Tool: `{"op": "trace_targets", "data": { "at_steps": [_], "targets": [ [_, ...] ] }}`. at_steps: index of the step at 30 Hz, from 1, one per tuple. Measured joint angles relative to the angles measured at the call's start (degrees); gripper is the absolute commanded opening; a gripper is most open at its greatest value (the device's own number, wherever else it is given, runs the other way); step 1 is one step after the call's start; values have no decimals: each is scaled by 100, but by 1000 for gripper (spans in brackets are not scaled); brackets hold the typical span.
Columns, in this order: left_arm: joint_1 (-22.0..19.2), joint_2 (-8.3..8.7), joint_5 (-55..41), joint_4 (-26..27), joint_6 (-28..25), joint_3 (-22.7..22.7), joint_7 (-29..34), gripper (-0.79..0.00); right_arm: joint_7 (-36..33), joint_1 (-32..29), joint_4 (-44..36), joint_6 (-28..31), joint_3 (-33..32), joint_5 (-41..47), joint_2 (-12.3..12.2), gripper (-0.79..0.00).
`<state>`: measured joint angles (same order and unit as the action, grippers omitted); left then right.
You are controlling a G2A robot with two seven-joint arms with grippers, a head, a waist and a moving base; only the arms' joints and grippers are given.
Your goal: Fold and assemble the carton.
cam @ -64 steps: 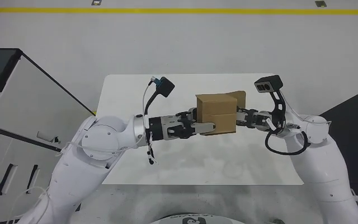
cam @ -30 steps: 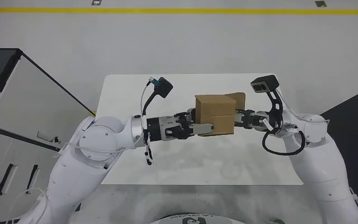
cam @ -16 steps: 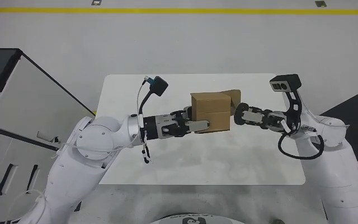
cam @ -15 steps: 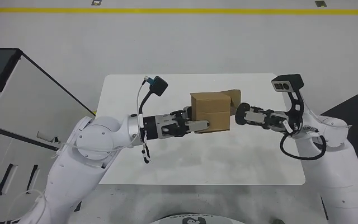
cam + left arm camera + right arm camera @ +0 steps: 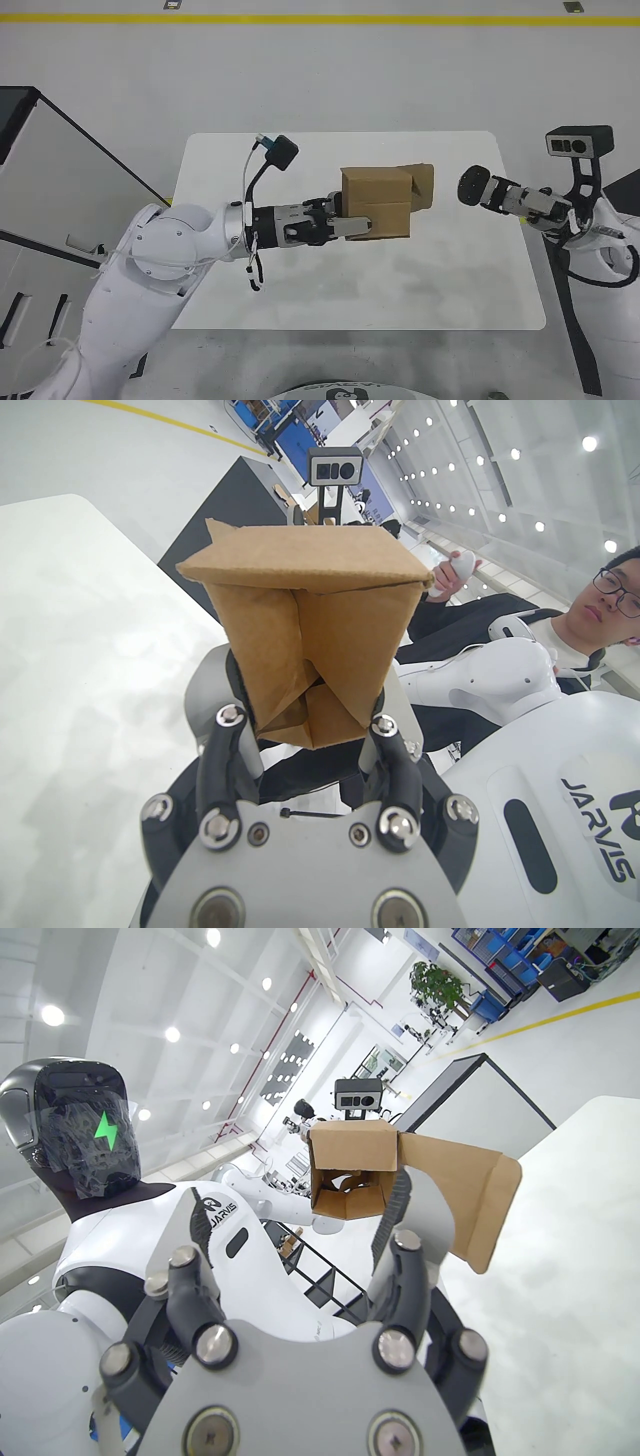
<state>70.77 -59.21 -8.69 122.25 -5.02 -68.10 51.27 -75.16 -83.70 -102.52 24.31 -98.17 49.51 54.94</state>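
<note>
A brown carton (image 5: 378, 203) hangs above the middle of the white table (image 5: 300, 290). My left gripper (image 5: 348, 226) is shut on its near end, one finger on each side of the folded end flaps (image 5: 320, 700). The carton's far end is open, and one long flap (image 5: 465, 1183) sticks out sideways with its tip bent. My right gripper (image 5: 470, 186) is off to the right of the carton, apart from it. Its fingers (image 5: 395, 1208) are open with nothing between them. Through the open end I see the inside of the carton (image 5: 350, 1200).
A black-framed panel (image 5: 60, 150) stands off the table's left side. A yellow line (image 5: 320, 19) runs across the floor beyond the table. Bare tabletop lies below the carton and toward the front edge.
My right gripper has let go of the carton's far end and drawn back to the right. The left gripper keeps hold of the carton, which has shifted slightly left.
</note>
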Motion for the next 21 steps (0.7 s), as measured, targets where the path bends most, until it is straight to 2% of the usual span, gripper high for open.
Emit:
{"op": "trace_targets", "data": {
  "at_steps": [6,12,16,18,21],
  "targets": [
    [52,-1,-116,-2,-58,-43,-73,-785,45,-28,141,-80,-29,212,9,0],
    [177,29,-786,-87,-244,-349,162,-785,-528,104,754,-151,-160,947,17,0],
    [219,39,-1190,-114,-329,-427,374,-785,-661,268,1029,-175,-83,1026,36,-77],
    [217,40,-1360,-132,-369,-443,452,-785,-672,362,1113,-190,43,962,57,-142],
    [197,40,-1481,-138,-392,-444,502,-785,-654,501,1264,-173,286,908,102,-175]
  ]
}}
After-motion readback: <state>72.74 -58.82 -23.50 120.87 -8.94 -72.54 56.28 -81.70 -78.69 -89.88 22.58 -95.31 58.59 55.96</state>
